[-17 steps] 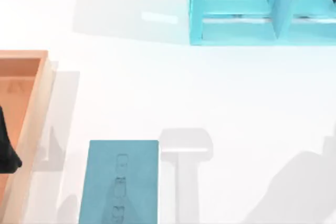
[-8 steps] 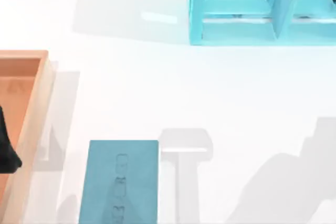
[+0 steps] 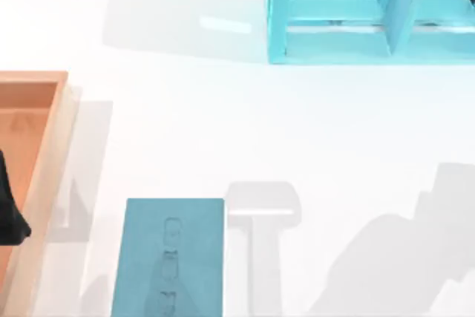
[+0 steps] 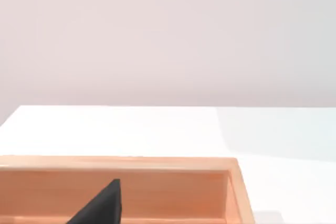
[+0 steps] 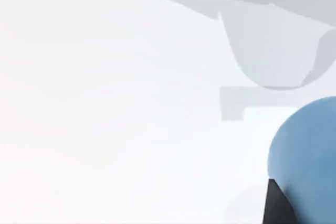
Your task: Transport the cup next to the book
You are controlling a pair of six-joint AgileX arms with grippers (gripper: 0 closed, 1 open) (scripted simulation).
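Wide bare stretch of white table (image 3: 223, 131) through the middle of the top view, open from the tray across to the right edge. Only grey shadow (image 3: 393, 265) at lower right, and a paler T-shaped shadow just right of the book.

Hemmed in at the far edge on the right by a bright cyan shelf frame (image 3: 278, 12), standing with its compartments open. Closed off on the left by an orange wooden tray (image 3: 56, 146) with a raised rim, running along that side.

Small round blue cup (image 5: 310, 156) in the right wrist view: smooth, plain, curved side close to the camera, over white table. Touching its lower side, a dark wedge of the right gripper (image 5: 274, 205). Clenched on the cup or released: cannot tell. Position relative to the book: cannot tell either.

Flat teal-blue book (image 3: 171, 257) at the near edge, left of centre, lying square to the table, faint embossed marks down the cover's middle. Free table on its right side; tray near on its left, apart from it.

Black pointed finger of the left gripper over the tray, well clear of the open middle. Left arm parked by the tray, looking over its rim.
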